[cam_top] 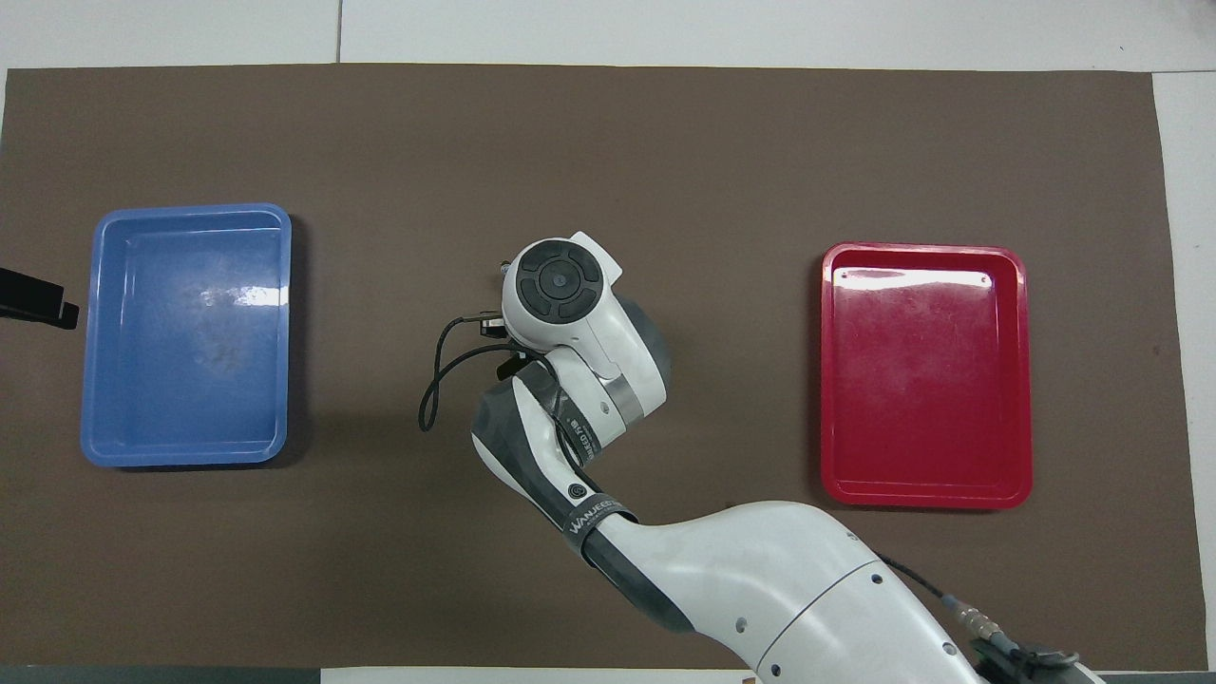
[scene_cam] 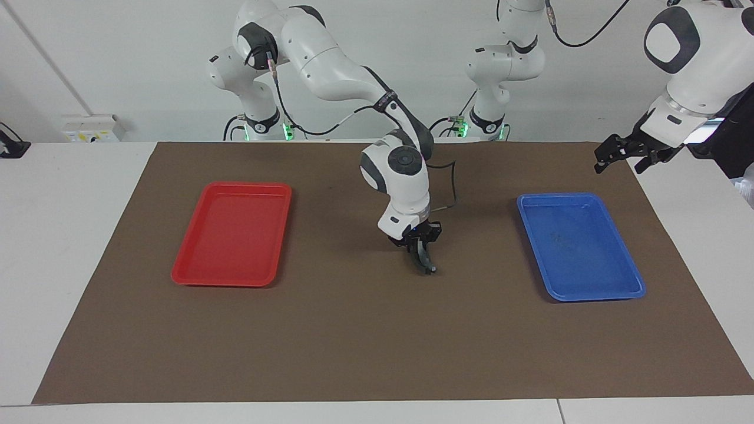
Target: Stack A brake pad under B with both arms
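My right gripper (scene_cam: 425, 259) is low over the middle of the brown mat (scene_cam: 353, 330), pointing down. It is shut on a narrow, dark, curved brake pad (scene_cam: 426, 262) held on edge, with the pad's lower tip at or just above the mat. I cannot tell whether this is pad B, since no pale strip shows. The short dark grey pad A is not visible in either view. In the overhead view the right arm's wrist (cam_top: 560, 285) covers the gripper and the pad. My left gripper (scene_cam: 618, 160) waits raised, open and empty, above the mat's edge at the left arm's end, and its tip also shows in the overhead view (cam_top: 33, 302).
An empty red tray (scene_cam: 235, 282) (cam_top: 926, 499) lies toward the right arm's end of the mat. An empty blue tray (scene_cam: 589, 294) (cam_top: 185, 456) lies toward the left arm's end. A black cable (cam_top: 432, 380) loops from the right wrist.
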Controlling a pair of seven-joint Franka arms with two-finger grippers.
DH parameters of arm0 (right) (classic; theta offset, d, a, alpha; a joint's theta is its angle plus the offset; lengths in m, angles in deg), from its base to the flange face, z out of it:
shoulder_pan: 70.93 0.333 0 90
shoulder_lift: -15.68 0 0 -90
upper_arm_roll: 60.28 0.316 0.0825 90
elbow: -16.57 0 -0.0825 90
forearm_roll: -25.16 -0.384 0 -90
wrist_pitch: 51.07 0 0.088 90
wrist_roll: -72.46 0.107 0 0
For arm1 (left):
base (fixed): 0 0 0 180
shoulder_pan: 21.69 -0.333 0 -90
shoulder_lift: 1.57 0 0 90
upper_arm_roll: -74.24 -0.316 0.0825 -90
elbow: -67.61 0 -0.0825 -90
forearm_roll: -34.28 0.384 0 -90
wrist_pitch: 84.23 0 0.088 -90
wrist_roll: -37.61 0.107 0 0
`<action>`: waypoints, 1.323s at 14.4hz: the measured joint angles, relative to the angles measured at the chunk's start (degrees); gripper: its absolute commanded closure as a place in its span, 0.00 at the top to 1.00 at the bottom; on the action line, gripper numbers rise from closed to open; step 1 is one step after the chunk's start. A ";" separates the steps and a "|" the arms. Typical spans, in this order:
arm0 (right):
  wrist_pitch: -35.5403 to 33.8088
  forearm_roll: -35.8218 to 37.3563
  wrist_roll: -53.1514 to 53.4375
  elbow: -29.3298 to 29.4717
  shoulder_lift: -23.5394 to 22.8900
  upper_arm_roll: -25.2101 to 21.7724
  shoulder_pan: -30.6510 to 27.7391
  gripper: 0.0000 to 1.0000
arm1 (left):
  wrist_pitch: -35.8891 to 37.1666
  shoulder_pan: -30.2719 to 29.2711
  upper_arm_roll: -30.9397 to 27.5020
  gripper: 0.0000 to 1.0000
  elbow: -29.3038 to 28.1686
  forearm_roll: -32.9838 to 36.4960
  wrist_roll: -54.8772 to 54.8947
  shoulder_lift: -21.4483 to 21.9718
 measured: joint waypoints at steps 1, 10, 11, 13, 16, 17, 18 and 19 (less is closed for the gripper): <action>0.00 -0.01 0.00 -0.06 0.03 0.00 0.00 1.00 | 0.00 0.01 0.09 1.00 -0.02 0.15 -0.40 0.00; -10.24 7.51 0.12 0.88 8.11 -3.13 -1.09 1.00 | -0.07 0.00 0.19 1.00 -0.02 0.33 -1.02 0.02; -14.67 8.42 -0.03 0.91 11.39 -3.53 -3.87 1.00 | -0.08 -0.02 0.18 1.00 -0.02 0.35 -1.09 0.02; -24.13 9.06 -3.45 0.87 18.19 -3.63 -10.90 1.00 | -0.11 -0.06 0.09 1.00 -0.02 0.39 -1.14 0.02; -37.42 9.21 -12.59 0.17 27.00 -3.71 -21.15 1.00 | -0.13 -0.06 0.08 1.00 -0.02 0.41 -1.17 0.02; -39.97 9.24 -16.11 -0.72 29.62 -3.72 -24.62 1.00 | -0.13 -0.06 0.08 1.00 -0.02 0.41 -1.17 0.02; -41.78 9.25 -19.53 -2.05 32.20 -3.73 -28.15 1.00 | -0.14 -0.06 0.08 1.00 -0.02 0.41 -1.17 0.02; -43.22 9.27 -22.76 -3.53 34.53 -3.74 -31.50 1.00 | -0.15 -0.06 0.08 1.00 -0.02 0.41 -1.18 0.02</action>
